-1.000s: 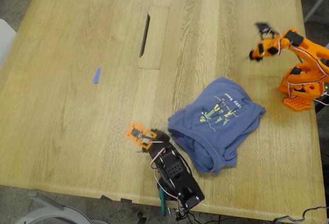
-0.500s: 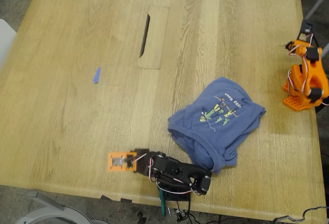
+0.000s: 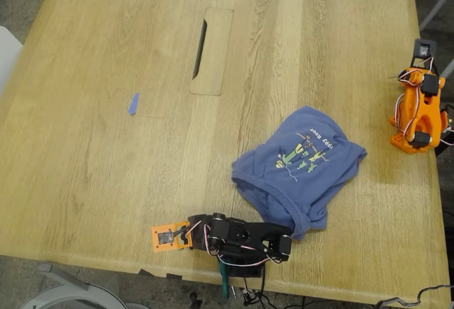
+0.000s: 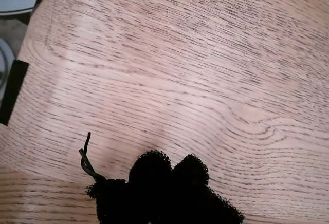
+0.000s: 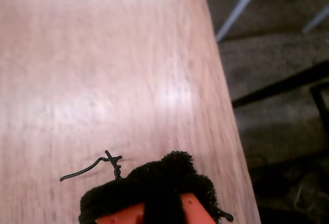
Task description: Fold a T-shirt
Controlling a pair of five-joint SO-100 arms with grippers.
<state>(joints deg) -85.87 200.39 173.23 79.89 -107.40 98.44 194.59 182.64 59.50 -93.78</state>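
1. Exterior view: the T-shirt (image 3: 299, 169) lies crumpled on the table (image 3: 106, 75), print up, between my two arms. One gripper (image 3: 172, 237) lies low near the table's edge, well to the left of the shirt and clear of it. The other gripper (image 3: 423, 48) is raised over its base, well apart from the shirt.
2. First wrist view: my first gripper (image 4: 167, 175) shows padded tips pressed together over bare wood, holding nothing.
3. Second wrist view: my second gripper (image 5: 169, 175) is blurred; pads appear together, empty, by the table edge.
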